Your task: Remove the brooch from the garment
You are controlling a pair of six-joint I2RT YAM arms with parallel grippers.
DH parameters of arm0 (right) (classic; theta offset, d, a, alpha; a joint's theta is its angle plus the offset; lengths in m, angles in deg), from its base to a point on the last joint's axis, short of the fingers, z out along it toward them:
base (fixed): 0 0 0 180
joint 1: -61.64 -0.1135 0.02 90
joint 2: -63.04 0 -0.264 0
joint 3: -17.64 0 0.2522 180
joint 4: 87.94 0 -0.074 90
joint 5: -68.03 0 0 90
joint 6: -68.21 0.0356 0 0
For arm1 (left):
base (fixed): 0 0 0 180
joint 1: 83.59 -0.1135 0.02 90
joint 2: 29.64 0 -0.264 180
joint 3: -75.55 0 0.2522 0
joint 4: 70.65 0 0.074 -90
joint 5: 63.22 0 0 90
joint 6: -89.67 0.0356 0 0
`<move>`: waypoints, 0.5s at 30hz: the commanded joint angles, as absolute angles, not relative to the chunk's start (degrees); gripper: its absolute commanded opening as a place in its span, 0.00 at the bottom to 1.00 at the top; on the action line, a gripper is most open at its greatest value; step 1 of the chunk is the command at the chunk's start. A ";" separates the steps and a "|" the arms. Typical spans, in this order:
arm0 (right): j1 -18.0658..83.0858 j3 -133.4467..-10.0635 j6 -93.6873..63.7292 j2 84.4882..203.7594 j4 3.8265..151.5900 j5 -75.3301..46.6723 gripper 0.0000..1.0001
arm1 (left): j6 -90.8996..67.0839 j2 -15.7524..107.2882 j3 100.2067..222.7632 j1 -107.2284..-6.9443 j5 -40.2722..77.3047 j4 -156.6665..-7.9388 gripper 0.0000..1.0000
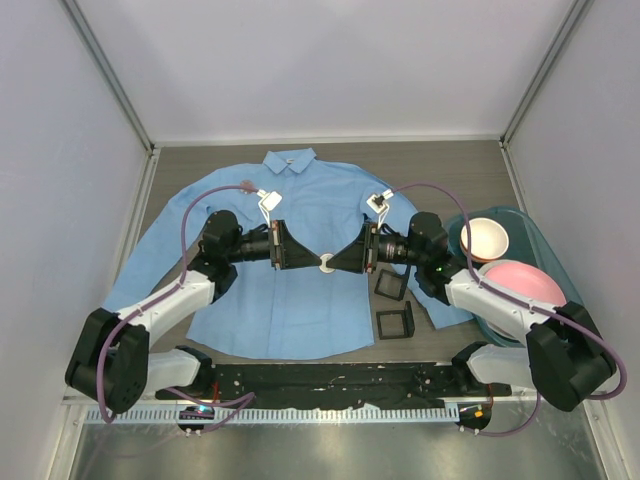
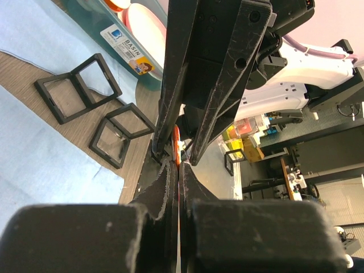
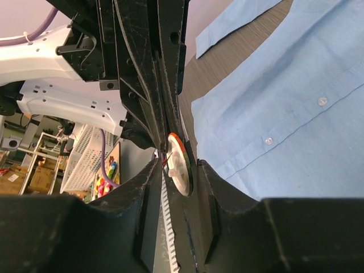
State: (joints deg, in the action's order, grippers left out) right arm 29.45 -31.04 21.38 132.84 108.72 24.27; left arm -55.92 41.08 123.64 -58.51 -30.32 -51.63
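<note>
Left fingers (image 2: 162,193): mine, pressed tight together, pinching the edge of a round white brooch with an orange rim (image 3: 178,164).
Right fingers (image 3: 149,196): mine, standing apart, one on each side of the brooch, with a gap showing on both sides. I see no contact.

1. Brooch: held on edge where my two grippers meet tip to tip, over the middle of the shirt front, right of the button line, about halfway down. I cannot tell whether it is pinned to the cloth or free of it.
2. Light blue long-sleeved button-front shirt with a pointed collar (image 1: 310,205): laid flat, front up, collar at the far side, sleeves spread to either side, hem towards my bases.
3. Small black square frame with a clear panel (image 1: 391,284): near the shirt's edge on my right, close under my right wrist. A second black square frame (image 1: 395,322) of the same kind lies just nearer my bases.
4. Clear teal plastic basin (image 1: 530,222): right of the shirt, beside my right arm. It holds a cream round bowl (image 1: 485,238) and a pink round bowl (image 1: 522,282).
5. Grey-brown wood-grain table (image 1: 440,165): under all of the above.
</note>
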 commanded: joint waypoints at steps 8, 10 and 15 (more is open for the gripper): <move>28.68 -33.30 16.53 133.09 107.49 24.96 0.30 | -56.58 40.94 124.82 -58.36 -32.02 -49.51 0.00; 28.68 -33.39 15.83 133.09 106.43 24.79 0.29 | -56.40 40.85 125.00 -58.45 -32.11 -49.78 0.00; 28.68 -33.47 15.04 133.00 105.82 24.70 0.25 | -56.14 41.02 125.17 -58.45 -32.63 -50.13 0.00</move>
